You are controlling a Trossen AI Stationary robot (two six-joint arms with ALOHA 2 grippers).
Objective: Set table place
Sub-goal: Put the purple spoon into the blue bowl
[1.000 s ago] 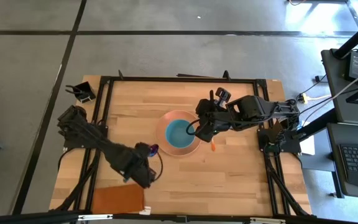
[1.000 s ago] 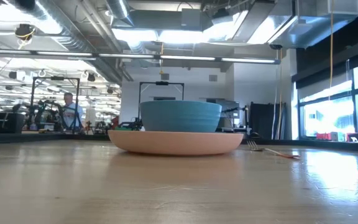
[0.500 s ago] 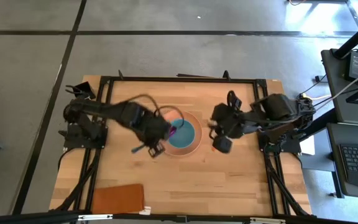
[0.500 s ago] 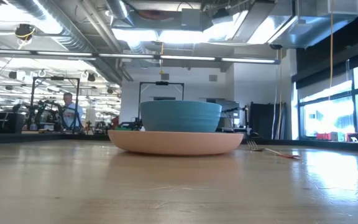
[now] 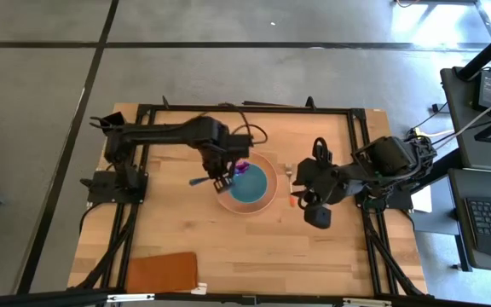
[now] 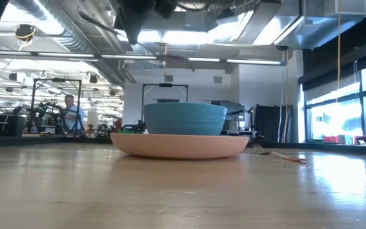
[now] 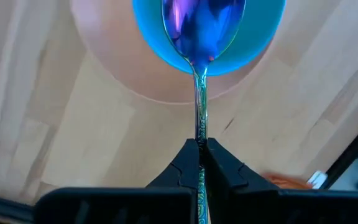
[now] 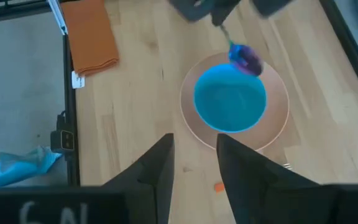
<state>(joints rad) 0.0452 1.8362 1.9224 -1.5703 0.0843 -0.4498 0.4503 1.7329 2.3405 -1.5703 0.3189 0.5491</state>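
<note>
Spoon delivery: left arm holding spoon over the bowl, right arm pulled back.

Table point(image 5: 254, 247) carries the plate point(image 5: 263, 202) at centre, bowl point(image 5: 250, 184) seated on it, fork point(image 5: 291, 175) lying just beside the plate on the right arm's side. Left gripper point(image 7: 199, 163) is clamped on the spoon point(image 7: 199, 43) handle, head above the bowl's rim. Best carried clear of the bowl and lowered flat onto the wood beside the plate before release. Right gripper point(image 8: 194, 155), fingers apart, idles just right of the plate. Versus 0.5 s ago: left arm swung farther up the table; right arm withdrew.
</note>
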